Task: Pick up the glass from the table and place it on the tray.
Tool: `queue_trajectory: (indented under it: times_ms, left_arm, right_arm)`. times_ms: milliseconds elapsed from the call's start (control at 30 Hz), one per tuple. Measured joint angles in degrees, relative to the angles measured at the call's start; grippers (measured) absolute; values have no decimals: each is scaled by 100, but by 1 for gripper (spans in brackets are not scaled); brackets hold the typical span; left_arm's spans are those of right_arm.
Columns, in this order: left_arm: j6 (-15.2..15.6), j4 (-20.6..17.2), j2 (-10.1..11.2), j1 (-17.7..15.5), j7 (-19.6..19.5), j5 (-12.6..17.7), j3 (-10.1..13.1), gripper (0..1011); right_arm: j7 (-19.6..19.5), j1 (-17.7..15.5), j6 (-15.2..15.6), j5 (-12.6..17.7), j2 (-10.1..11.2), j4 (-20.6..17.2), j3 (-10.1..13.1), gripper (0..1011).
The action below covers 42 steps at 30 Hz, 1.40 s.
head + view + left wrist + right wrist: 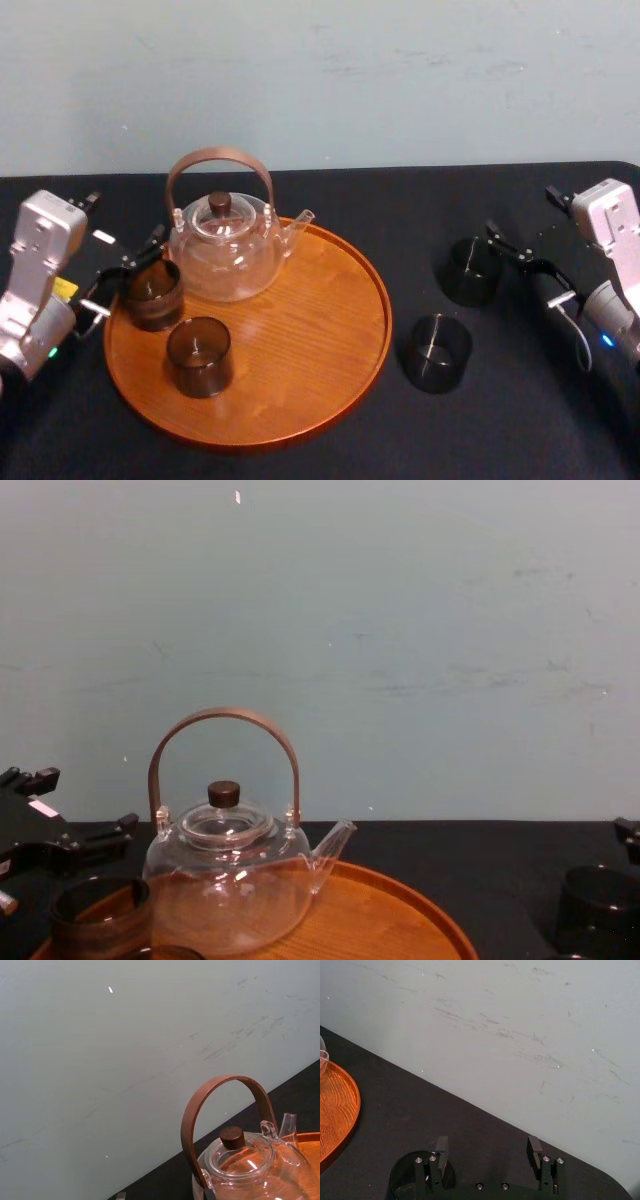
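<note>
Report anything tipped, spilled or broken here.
Nothing stands out. The teapot and two glasses stand upright on the tray; two more stand upright on the table. Left hand at one tray glass, open right hand beside a table glass.

Probably a robot test lab, bare scuffed pale wall (pixel 450 630), worktop (pixel 420 200) under plain black cloth, glass teapot (pixel 225 255) on wooden tray (pixel 310 330)

Lit softly and evenly from overhead, leaving only faint, diffuse shadows beside the things on the tray (pixel 330 330). Catches small white glints on the glass teapot (pixel 225 250) and a mild sheen toward the tray's 3 o'clock side. Swallows detail in the black surface (pixel 400 200), nearly merging the dark glass (pixel 437 352) at the tray's 4 o'clock; slightly soft and grainy throughout.
</note>
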Motion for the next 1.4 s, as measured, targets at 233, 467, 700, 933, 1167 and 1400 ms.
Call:
queue_trajectory:
  times_ms: [233, 467, 700, 933, 1167, 1400]
  left_arm:
    - [0, 0, 0, 0, 0, 0, 0, 1002]
    - [0, 0, 0, 0, 0, 0, 0, 1001]
    - [0, 0, 0, 0, 0, 0, 0, 1001]
    - [0, 0, 0, 0, 0, 0, 0, 1001]
    - [0, 0, 0, 0, 0, 0, 0, 1001]
    - [0, 0, 0, 0, 0, 0, 0, 1001]
  right_arm:
    - [0, 0, 0, 0, 0, 0, 0, 1002]
    - [0, 0, 0, 0, 0, 0, 0, 1003]
    - [0, 0, 0, 0, 1, 0, 0, 1002]
    - [0, 0, 0, 0, 0, 0, 0, 1002]
    - [0, 0, 0, 0, 0, 0, 0, 1002]
    - [0, 0, 0, 0, 0, 0, 0, 1002]
